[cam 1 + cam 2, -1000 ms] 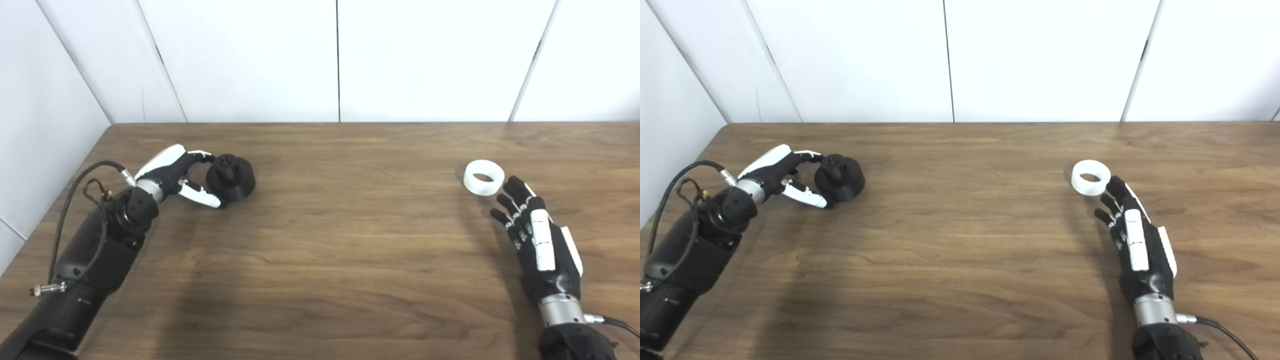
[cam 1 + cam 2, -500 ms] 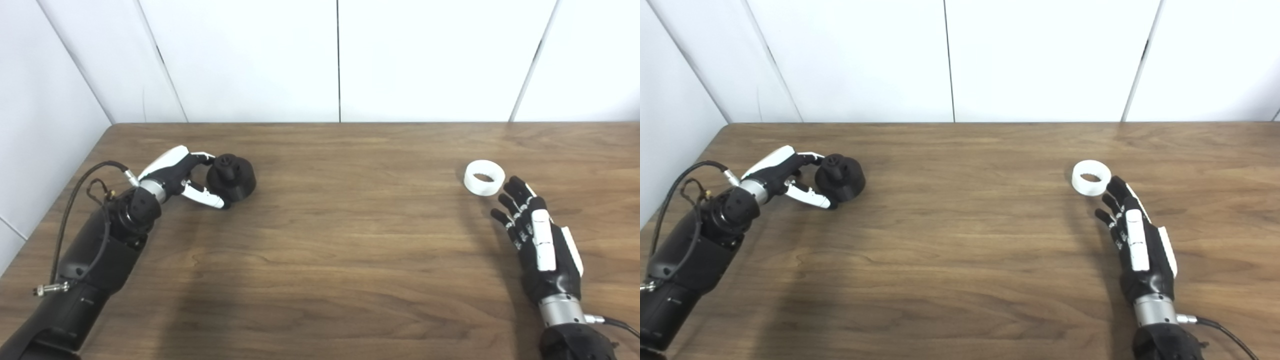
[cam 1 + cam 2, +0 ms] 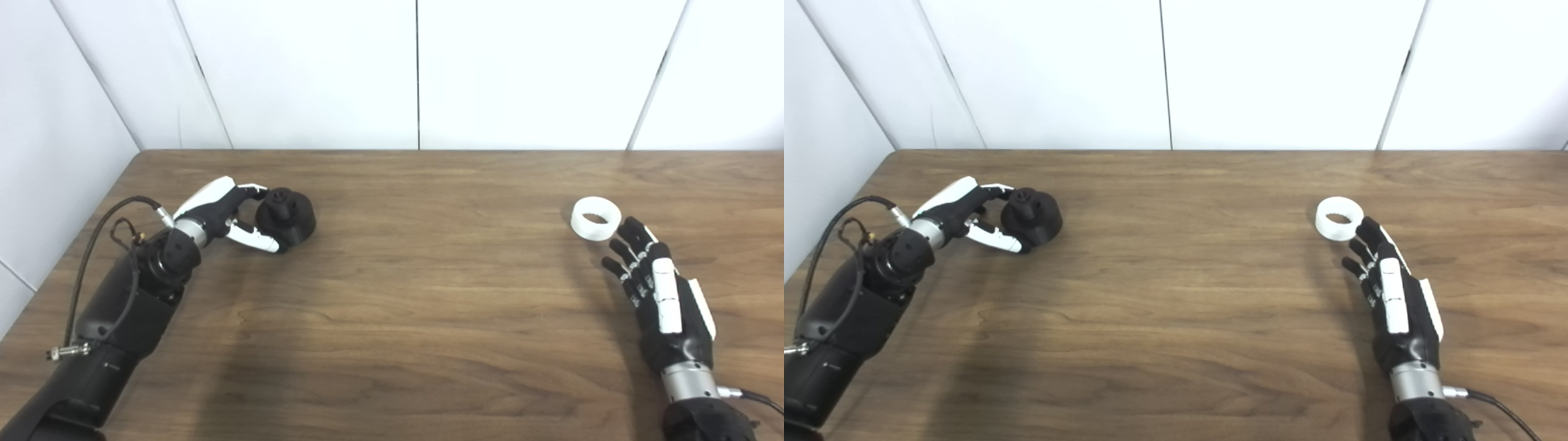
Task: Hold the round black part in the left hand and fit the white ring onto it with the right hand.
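Note:
The round black part (image 3: 286,216) with a knob on top stands on the wooden table (image 3: 416,288) at the left. My left hand (image 3: 223,211) is open right beside it. Its fingers (image 3: 250,190) reach the part's upper left edge and the thumb (image 3: 257,241) lies along its front left side. The part rests on the table. The white ring (image 3: 595,218) lies flat at the right. My right hand (image 3: 655,288) is open and empty, palm facing left. Its fingertips (image 3: 625,228) end just short of the ring's near right side.
White wall panels (image 3: 416,73) stand behind the table's far edge. The table's left edge (image 3: 79,245) runs close to my left arm, and a black cable (image 3: 98,226) loops at that wrist.
My left hand has moved a little toward the black part, closing in around its left side. The right hand and the ring have not moved. The camera has shifted slightly.

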`<action>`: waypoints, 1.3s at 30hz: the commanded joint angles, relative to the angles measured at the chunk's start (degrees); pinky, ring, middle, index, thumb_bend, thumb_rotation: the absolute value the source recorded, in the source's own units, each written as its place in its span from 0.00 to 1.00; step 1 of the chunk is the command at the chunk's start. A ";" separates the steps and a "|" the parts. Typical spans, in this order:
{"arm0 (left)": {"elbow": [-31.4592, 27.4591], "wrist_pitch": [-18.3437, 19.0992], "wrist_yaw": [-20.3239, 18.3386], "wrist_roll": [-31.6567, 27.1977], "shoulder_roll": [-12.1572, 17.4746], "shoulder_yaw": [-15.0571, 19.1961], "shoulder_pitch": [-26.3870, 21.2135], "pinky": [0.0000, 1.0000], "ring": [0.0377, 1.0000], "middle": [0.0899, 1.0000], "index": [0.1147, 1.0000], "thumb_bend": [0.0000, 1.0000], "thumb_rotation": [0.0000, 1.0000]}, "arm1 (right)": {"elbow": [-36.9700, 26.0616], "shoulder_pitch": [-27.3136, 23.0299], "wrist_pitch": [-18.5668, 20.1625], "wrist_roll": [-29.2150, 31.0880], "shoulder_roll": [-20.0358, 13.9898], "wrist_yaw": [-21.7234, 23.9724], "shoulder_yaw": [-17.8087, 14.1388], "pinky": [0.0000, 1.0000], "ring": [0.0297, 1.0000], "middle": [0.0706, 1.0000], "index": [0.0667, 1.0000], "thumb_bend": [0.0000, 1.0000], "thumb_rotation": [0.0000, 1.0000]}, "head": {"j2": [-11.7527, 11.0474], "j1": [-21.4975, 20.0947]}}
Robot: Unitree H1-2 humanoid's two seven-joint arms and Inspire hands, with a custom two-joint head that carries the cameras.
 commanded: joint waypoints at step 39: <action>1.87 -4.63 3.56 1.30 -0.04 -0.27 -3.14 0.82 0.92 0.87 0.65 0.85 0.15 | -1.53 0.20 -0.24 0.18 0.04 -0.02 -0.28 0.86 0.92 0.92 0.90 0.53 0.91 | 0.51 -0.54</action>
